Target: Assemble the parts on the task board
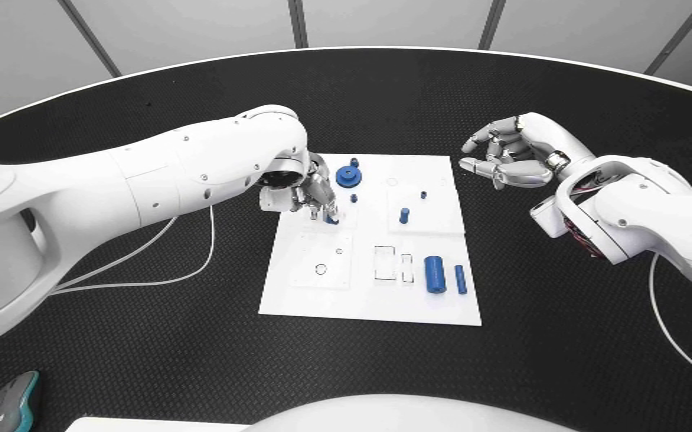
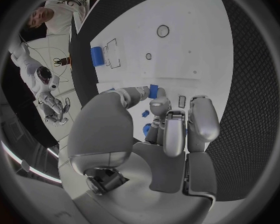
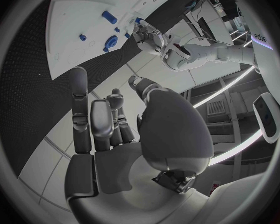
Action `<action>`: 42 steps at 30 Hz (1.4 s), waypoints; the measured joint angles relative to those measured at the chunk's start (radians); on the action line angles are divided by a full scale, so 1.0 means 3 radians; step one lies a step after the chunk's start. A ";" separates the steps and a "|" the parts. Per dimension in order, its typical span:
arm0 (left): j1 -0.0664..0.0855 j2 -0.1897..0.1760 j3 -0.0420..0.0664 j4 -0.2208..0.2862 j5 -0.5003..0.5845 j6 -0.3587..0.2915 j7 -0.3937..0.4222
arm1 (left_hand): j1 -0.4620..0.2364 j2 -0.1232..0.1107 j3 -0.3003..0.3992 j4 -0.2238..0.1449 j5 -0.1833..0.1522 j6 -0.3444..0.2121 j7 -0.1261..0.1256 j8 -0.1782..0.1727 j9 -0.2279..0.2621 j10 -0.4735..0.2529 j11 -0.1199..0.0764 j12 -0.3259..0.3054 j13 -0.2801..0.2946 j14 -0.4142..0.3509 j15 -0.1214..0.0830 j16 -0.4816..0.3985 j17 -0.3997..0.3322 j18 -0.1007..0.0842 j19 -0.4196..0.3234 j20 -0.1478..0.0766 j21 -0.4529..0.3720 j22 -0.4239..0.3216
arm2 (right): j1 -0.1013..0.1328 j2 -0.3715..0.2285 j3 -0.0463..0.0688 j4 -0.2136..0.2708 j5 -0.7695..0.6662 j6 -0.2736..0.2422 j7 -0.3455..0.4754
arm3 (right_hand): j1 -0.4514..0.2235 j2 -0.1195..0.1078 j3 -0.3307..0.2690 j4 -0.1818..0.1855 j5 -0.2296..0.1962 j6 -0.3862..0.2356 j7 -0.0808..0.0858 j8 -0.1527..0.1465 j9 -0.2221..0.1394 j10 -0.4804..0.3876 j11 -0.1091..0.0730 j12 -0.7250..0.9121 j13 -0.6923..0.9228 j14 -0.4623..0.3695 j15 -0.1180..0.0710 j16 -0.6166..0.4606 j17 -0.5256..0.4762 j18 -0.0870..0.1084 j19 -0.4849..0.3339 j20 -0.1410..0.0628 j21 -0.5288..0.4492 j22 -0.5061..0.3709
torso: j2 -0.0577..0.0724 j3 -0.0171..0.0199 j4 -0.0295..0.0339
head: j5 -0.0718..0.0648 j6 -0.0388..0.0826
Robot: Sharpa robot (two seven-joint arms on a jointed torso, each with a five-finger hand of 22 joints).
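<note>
The white task board lies mid-table. My left hand hovers over its far left part and pinches a small blue peg between thumb and fingertips, close above the board. A round blue knob stands just beyond that hand. Small blue pegs stand in the board's middle. Two blue cylinders lie near its front right corner. My right hand hangs off the board's far right corner over the black table, fingers loosely curled and holding nothing. From the right wrist, the board and my left hand show far off.
The board has two rectangular recesses and a small ring recess in its front half. A white cable loops on the table beside my left arm. A teal object sits at the front left edge.
</note>
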 measured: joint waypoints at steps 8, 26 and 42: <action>0.0011 0.0182 -0.0001 -0.0264 -0.0001 0.0132 0.0000 | -0.0002 -0.0002 0.0000 0.0000 0.0041 -0.0001 0.0001 -0.0013 0.0000 0.0011 -0.0011 0.0014 0.0018 0.0000 0.0000 0.0000 0.0000 0.0000 0.0000 0.0000 0.0000 0.0000 | 0.0000 0.0007 0.0000 -0.0004 0.0000 0.0002 -0.0003 | 0.0000 0.0000 0.0000 0.0000 0.0000 0.0000 0.0000 0.0000 0.0000 0.0000 0.0000 0.0000 0.0000 0.0000 0.0000 0.0000 0.0000 0.0000 0.0000 0.0000 0.0000 0.0000 | 0.0002 0.0001 0.0000 | 0.0003 0.0000; 0.0010 0.0286 -0.0002 -0.0389 -0.0071 0.0109 0.0000 | -0.0096 -0.0009 -0.0054 -0.0055 0.0415 0.0024 0.0000 -0.0039 0.0067 0.0035 -0.0011 0.0065 0.0082 0.0000 0.0000 0.0000 0.0000 0.0000 0.0000 0.0000 0.0016 0.0025 | 0.0000 0.0015 0.0000 -0.0006 0.0000 0.0002 -0.0004 | 0.0000 0.0000 0.0000 0.0000 0.0000 0.0000 0.0000 0.0000 0.0000 0.0000 0.0000 0.0000 0.0000 0.0000 0.0000 0.0000 -0.0001 0.0000 0.0000 0.0000 0.0000 0.0000 | 0.0003 -0.0002 0.0005 | 0.0010 -0.0010; 0.0006 0.0329 -0.0003 -0.0488 -0.0090 0.0158 0.0000 | -0.0116 -0.0020 -0.0083 -0.0084 0.0559 0.0048 0.0001 -0.0030 0.0068 0.0049 -0.0024 0.0065 0.0102 0.0000 0.0000 0.0013 0.0000 0.0000 0.0000 0.0000 0.0016 0.0036 | 0.0000 0.0019 0.0000 -0.0001 0.0000 0.0002 -0.0004 | 0.0015 -0.0015 0.0000 0.0000 0.0000 0.0000 0.0000 0.0000 0.0000 0.0000 0.0000 0.0000 0.0000 0.0000 0.0000 -0.0020 -0.0001 0.0000 0.0000 0.0000 -0.0018 0.0000 | 0.0004 -0.0004 0.0005 | 0.0015 -0.0020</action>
